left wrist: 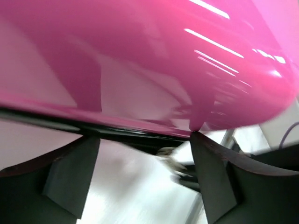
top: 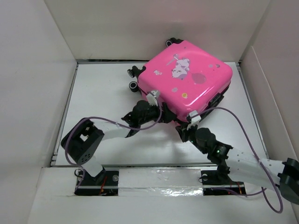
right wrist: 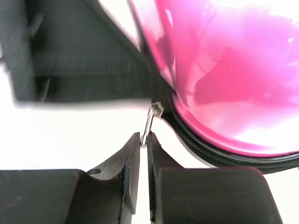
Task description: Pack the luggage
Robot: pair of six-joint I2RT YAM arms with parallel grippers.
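Observation:
The luggage [top: 184,77] lies flat and closed at the back of the table, pink shell with stickers facing up. My left gripper [top: 156,109] sits at its front left edge. In the left wrist view the left gripper [left wrist: 142,136] is open, its tips just under the pink shell [left wrist: 140,60] and the black zipper seam [left wrist: 117,130], with nothing between them. My right gripper [top: 183,126] is at the near corner. There the right gripper [right wrist: 144,136] is shut on the metal zipper pull [right wrist: 150,122], beside the pink shell [right wrist: 233,79].
White walls [top: 32,70] close in the table [top: 103,93] on the left, back and right. Black wheels [top: 134,72] stick out on the luggage's left side. Purple cables [top: 252,149] loop from both arms. A blurred metal pull [left wrist: 170,156] shows past the left fingers.

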